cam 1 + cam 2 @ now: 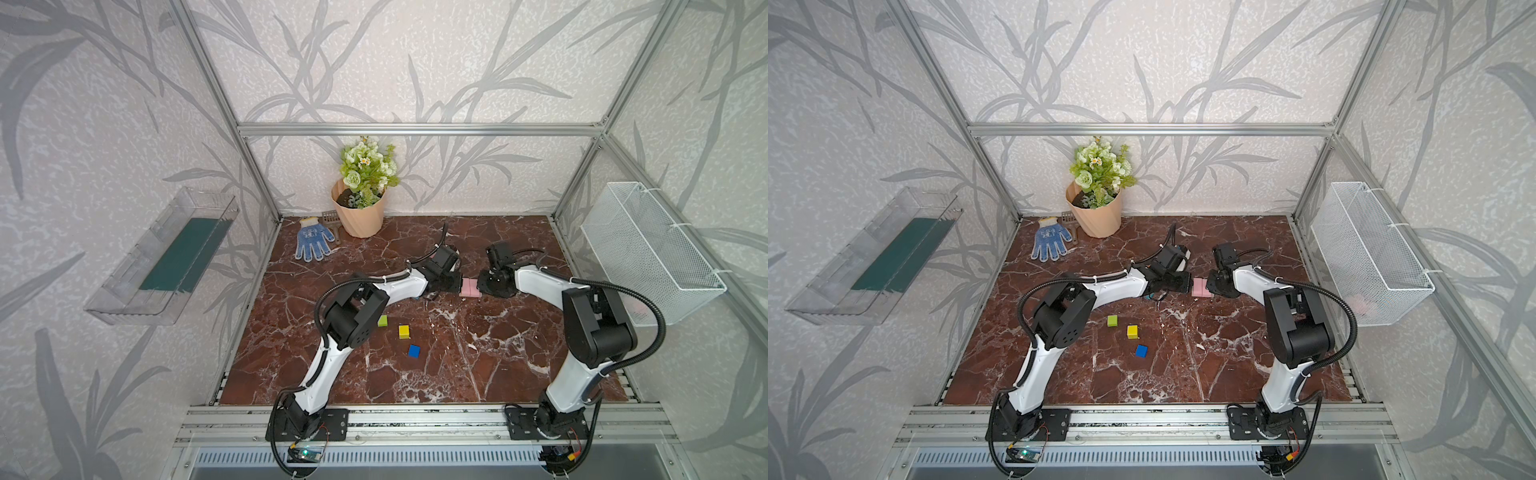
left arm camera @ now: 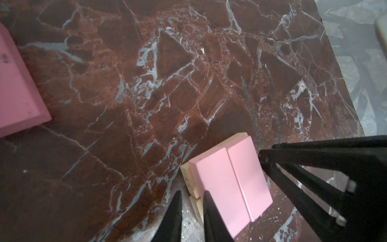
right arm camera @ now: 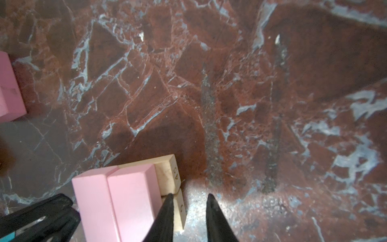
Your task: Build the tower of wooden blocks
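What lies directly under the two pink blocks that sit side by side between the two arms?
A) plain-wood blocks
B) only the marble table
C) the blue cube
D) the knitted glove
A: in both wrist views the pale ends of plain-wood blocks stick out from beneath the pink blocks.

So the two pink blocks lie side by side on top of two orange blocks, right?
No. The pink blocks lie side by side on top of two plain-wood blocks, not orange ones. The right wrist view shows their pale ends under the pink pair.
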